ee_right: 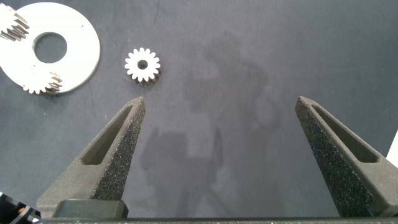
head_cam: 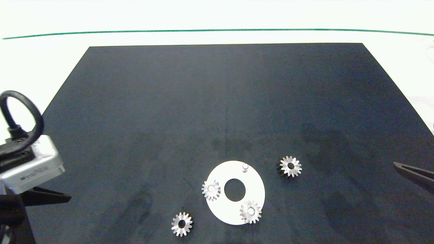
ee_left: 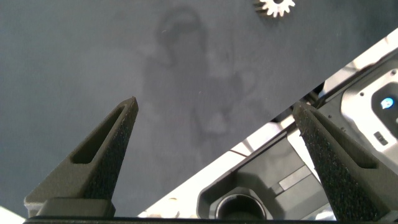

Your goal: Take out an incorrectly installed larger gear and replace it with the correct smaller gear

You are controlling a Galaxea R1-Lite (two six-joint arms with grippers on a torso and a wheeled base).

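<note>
The black mat [head_cam: 217, 101] carries a white disc [head_cam: 223, 169] with two gears seated and one peg [head_cam: 245, 166] bare. Both the left gripper [ee_left: 214, 102] and the right gripper [ee_right: 219, 99] have fingers spread wide and empty. The larger gear [ee_right: 142, 64] lies loose ahead of the right fingers. The smaller gear [ee_left: 275, 6] lies well ahead of the left fingers. The loose gears look alike, so the wrong one could get picked, and an off-centre bore would likely jam on the peg.

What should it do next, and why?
Probably move the left claw toward the loose gear nearest it: the disc has one bare peg, and that claw is open and empty.
</note>
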